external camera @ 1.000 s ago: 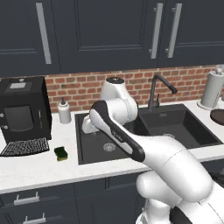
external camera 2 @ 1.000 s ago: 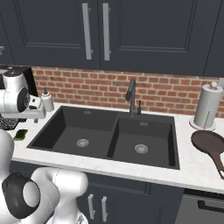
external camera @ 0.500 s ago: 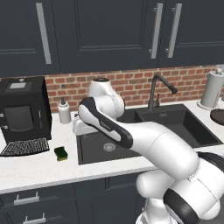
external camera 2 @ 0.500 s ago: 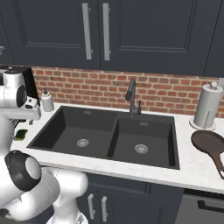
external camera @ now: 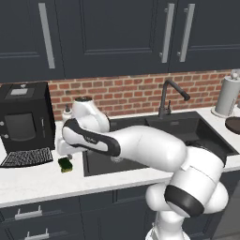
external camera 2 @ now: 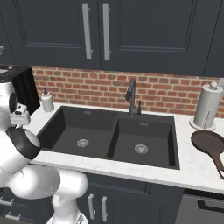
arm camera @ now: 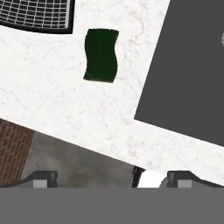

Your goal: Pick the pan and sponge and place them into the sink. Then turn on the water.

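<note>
The claw hangs spread wide over the white counter, gripping nothing, touching nothing. The sponge lies green side up on that counter, beside the sink. The pan sits right of the sink

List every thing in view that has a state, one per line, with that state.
Yellow sponge with dark green scrub top: lying flat on the white marble counter, untouched.
Round dark brown pan: on the counter right of the sink.
Matte black double-basin sink: both basins bare.
Tall black curved faucet: off, no stream.
Gripper: fingers spread, holding nothing.
</note>
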